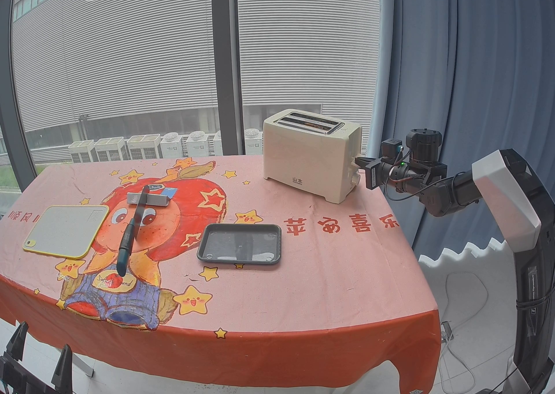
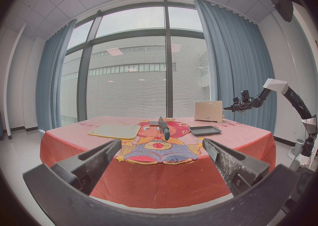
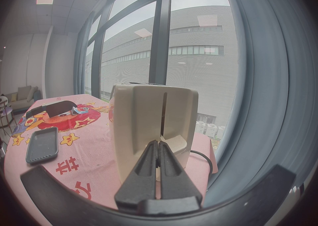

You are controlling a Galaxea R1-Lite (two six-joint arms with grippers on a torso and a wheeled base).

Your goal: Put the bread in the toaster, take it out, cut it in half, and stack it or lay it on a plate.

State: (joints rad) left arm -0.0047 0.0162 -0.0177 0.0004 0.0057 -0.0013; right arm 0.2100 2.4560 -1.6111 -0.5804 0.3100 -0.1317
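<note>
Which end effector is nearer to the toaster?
Right. The right end effector is shut at the right end of the toaster; the left end effector hangs open in front of the table.

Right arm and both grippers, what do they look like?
The right arm is black with a white angular elbow cover, thin black cables and a small green light at the wrist. The right gripper and left gripper have dark grey, wedge-shaped fingers.

The clothed table point(image 1: 347, 285) bore a dark tray point(image 1: 239, 227). A toaster point(image 1: 309, 158) stood behind the tray; a knife point(image 1: 130, 230) and cutting board point(image 1: 66, 230) lay to its left.
</note>
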